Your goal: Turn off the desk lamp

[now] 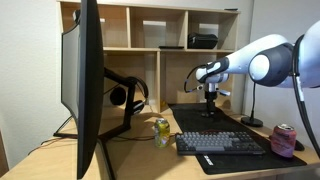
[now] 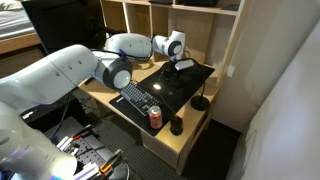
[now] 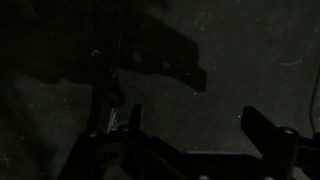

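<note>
The desk lamp is a slim black gooseneck with a small round base; it stands at the right end of the desk in an exterior view (image 1: 252,121), and it shows in the second one too (image 2: 201,103). Its head is partly hidden by my arm, and I cannot tell whether it glows. My gripper (image 1: 211,101) (image 2: 183,66) points down over the black desk mat (image 2: 190,88), well apart from the lamp. In the wrist view the gripper (image 3: 195,135) is open with only dark mat between the fingers.
A large monitor (image 1: 88,80) stands at the front. Black headphones (image 1: 127,95) hang on a stand. A keyboard (image 1: 220,143) (image 2: 138,97), a red can (image 1: 284,139) (image 2: 155,117) and a small yellowish object (image 1: 161,130) lie on the desk. Wooden shelves (image 1: 150,35) stand behind.
</note>
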### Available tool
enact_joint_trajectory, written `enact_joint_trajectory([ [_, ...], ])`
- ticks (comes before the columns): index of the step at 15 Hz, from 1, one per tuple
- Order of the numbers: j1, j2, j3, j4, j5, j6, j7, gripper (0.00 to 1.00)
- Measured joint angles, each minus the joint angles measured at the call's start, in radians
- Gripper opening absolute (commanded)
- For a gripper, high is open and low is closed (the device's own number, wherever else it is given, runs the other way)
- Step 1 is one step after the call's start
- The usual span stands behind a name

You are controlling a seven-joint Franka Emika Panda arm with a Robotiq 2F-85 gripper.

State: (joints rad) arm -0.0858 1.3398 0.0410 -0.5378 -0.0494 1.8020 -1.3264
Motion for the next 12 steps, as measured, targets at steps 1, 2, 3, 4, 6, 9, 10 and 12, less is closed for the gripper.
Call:
enact_joint_trajectory([
  [1,0.000,0.005,-0.001,0.004,-0.002,0.004,-0.003,1.00],
  [2,0.001,0.008,-0.003,0.005,-0.004,0.011,-0.002,1.00],
  [3,0.004,0.010,-0.006,0.007,-0.005,0.025,0.004,1.00],
  [4,0.007,0.014,-0.008,0.010,-0.005,0.048,0.018,1.00],
  [6,0.013,0.026,-0.009,0.020,-0.005,0.101,0.064,1.00],
  [9,0.017,0.036,-0.010,0.029,-0.005,0.118,0.082,1.00],
  [10,0.016,0.036,-0.010,0.029,-0.004,0.117,0.082,1.00],
  [12,0.017,0.040,-0.010,0.029,-0.005,0.147,0.084,1.00],
])
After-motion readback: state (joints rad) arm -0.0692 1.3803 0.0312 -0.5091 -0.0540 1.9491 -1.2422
